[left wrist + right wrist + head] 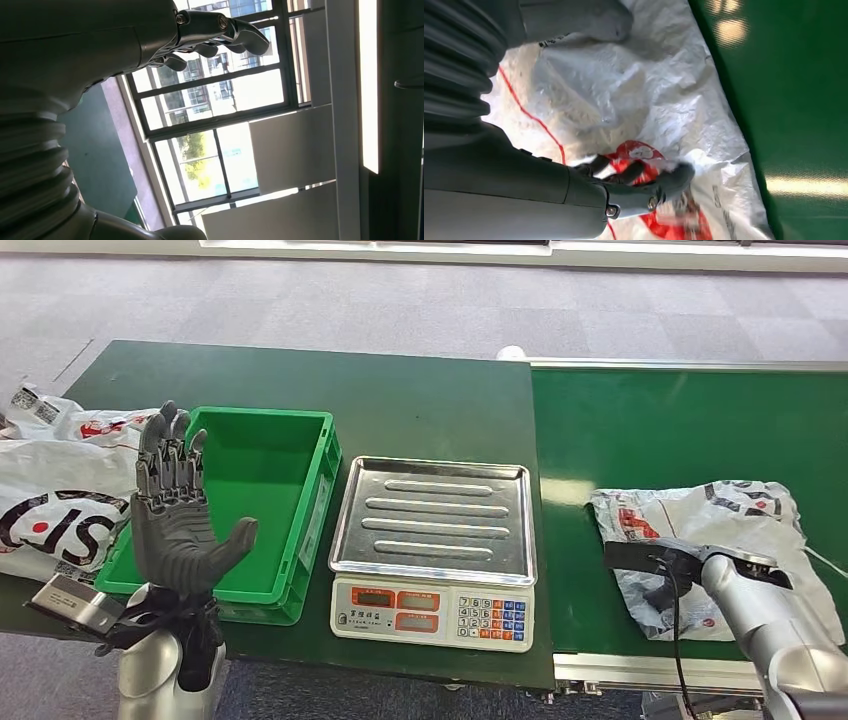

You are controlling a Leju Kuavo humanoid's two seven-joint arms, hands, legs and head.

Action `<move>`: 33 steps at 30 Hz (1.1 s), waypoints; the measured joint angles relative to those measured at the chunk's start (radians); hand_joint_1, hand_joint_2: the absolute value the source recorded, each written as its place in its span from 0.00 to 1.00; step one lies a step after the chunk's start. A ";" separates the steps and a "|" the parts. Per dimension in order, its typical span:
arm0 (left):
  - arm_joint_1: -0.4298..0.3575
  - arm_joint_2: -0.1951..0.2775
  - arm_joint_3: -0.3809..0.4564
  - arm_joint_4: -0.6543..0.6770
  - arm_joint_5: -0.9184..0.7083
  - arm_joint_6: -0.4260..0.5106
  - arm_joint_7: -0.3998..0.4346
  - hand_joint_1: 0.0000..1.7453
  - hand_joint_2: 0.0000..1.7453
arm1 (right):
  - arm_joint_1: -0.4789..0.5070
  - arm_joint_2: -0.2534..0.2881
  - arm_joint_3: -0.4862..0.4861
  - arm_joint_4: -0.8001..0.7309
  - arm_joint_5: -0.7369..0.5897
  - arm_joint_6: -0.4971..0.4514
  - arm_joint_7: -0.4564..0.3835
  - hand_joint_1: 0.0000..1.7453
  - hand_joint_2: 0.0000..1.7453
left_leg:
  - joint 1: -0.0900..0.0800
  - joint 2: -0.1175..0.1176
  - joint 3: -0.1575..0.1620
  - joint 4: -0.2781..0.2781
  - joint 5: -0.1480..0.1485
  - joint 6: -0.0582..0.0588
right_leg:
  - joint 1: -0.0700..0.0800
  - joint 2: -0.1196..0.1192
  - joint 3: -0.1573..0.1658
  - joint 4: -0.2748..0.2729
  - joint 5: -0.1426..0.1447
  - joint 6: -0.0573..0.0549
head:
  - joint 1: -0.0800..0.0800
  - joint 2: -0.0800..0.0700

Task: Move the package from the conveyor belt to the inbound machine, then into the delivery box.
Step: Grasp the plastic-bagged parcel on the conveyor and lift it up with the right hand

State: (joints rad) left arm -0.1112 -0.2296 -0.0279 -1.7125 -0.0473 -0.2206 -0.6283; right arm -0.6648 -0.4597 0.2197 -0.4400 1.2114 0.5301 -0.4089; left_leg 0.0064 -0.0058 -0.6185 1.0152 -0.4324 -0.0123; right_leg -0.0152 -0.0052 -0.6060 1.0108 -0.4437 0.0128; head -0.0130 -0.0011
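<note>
One crumpled white plastic mailer with red print (715,540) lies on the green conveyor belt (690,430), long axis along the belt, directly under the right hand (634,182). Its fingers press into the film; a firm grip cannot be confirmed. The left hand (180,515) is raised, spread, empty, far off. The mailer's near edge is hidden by the arm.

L hand (178,515) raised, fingers spread; R hand (639,182) lowered, fingers curled

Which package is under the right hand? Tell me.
The package on the belt, right of the scale. The right hand rests on it; the other packages lie left of the green bin.
</note>
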 joint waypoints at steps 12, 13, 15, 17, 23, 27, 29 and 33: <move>-0.010 0.002 0.002 0.010 0.005 0.002 -0.001 0.00 1.00 | -0.008 -0.039 0.121 -0.026 -0.064 0.010 -0.014 1.00 1.00 | 0.000 0.000 0.000 0.000 0.000 0.000 | 0.000 0.000 0.000 0.000 0.000 0.000 | 0.000 0.000; -0.011 0.002 0.003 0.011 0.005 0.002 -0.002 0.00 1.00 | -0.010 -0.041 0.130 -0.028 -0.072 0.009 -0.015 1.00 1.00 | 0.000 0.000 0.000 0.000 0.000 0.000 | 0.000 0.000 0.000 0.000 0.000 0.000 | 0.000 0.000; -0.012 0.002 0.003 0.012 0.006 0.003 -0.003 0.00 1.00 | -0.014 -0.045 0.146 -0.030 -0.084 0.006 -0.016 1.00 1.00 | 0.000 0.000 0.000 0.000 0.000 0.000 | 0.000 0.000 0.000 0.000 0.000 0.000 | 0.000 0.000; -0.013 0.003 0.003 0.013 0.006 0.006 -0.003 0.00 1.00 | -0.017 -0.047 0.163 -0.035 -0.103 -0.016 -0.016 1.00 1.00 | 0.000 0.000 0.000 0.000 0.000 0.000 | 0.000 0.000 0.000 0.000 0.000 0.000 | 0.000 0.000; -0.008 0.004 0.004 0.010 0.013 0.020 -0.007 0.00 1.00 | -0.066 -0.029 0.202 -0.063 -0.151 -0.284 0.116 1.00 1.00 | 0.000 0.000 -0.001 0.000 0.000 0.000 | 0.000 0.000 0.000 0.000 0.000 0.000 | 0.000 0.000; 0.003 0.004 0.005 -0.007 0.012 0.021 -0.001 0.00 1.00 | -0.138 0.006 0.203 -0.136 -0.100 -0.514 0.297 1.00 1.00 | 0.000 0.001 -0.001 0.000 0.001 0.000 | 0.000 0.001 0.000 0.000 0.001 0.000 | 0.000 0.000; 0.008 0.004 0.006 -0.012 0.009 0.024 0.004 0.00 1.00 | -0.170 0.024 0.201 -0.212 -0.045 -0.580 0.380 1.00 1.00 | 0.000 0.001 -0.001 0.000 0.002 0.000 | 0.001 0.001 -0.001 0.000 0.001 0.000 | 0.000 0.000; 0.013 0.004 0.006 -0.014 0.004 0.035 0.002 0.00 1.00 | -0.220 0.059 0.180 -0.385 0.040 -0.577 0.436 1.00 1.00 | 0.000 0.000 0.000 0.000 0.002 0.000 | 0.001 0.001 -0.001 0.000 0.000 0.000 | 0.000 0.000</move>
State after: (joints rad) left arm -0.0979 -0.2258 -0.0221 -1.7266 -0.0435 -0.1858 -0.6260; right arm -0.8849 -0.4009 0.3992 -0.8249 1.2518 -0.0468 0.0274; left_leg 0.0066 -0.0054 -0.6187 1.0151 -0.4308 -0.0127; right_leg -0.0140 -0.0042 -0.6068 1.0112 -0.4432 0.0127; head -0.0130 -0.0011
